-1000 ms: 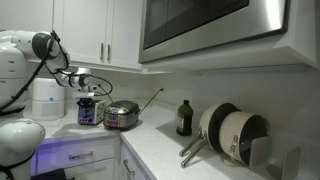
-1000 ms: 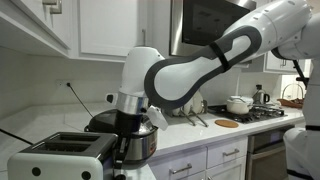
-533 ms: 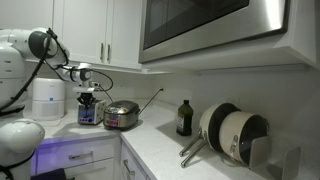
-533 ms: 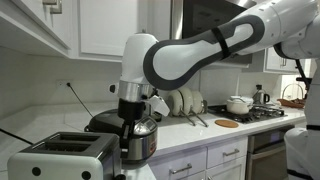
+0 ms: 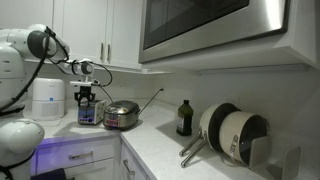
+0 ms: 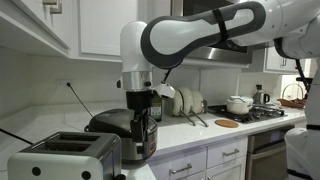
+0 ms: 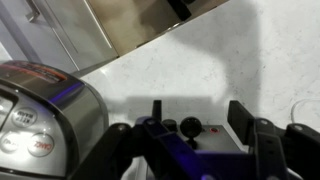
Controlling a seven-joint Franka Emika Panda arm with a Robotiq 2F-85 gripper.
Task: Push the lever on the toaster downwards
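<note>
**Gripper Hung Spread Above the Toaster, Lever Discernible in Wrist View**

We saw the toaster low in the corner of an exterior view. It stood on the white countertop just beside the lidded steel pot, and the frame edge cut off its base. Dark slots showed on its top, but we could not make out the lever on its end face in that view.

The gripper hung from the white arm above the toaster's pot-side end, in front of the pot. From this angle we could not tell whether it touched either one.

In the wrist view the 2 fingers stood spread apart, with the toaster's black lever knob between them and nothing pinched. The pot's control panel filled the left side, cut off by the edge, and some of its labels were too blurred to read. The gripper's own body crowded the bottom of that view in a purple blur, and we could pick out part of the toaster there.

From the farther exterior view the toaster was only a small dark-fronted silver box under the gripper, between the white cylindrical appliance and the pot. Along the counter stood a dark bottle and pans leaning at the wall. The microwave was cropped at the top.
</note>
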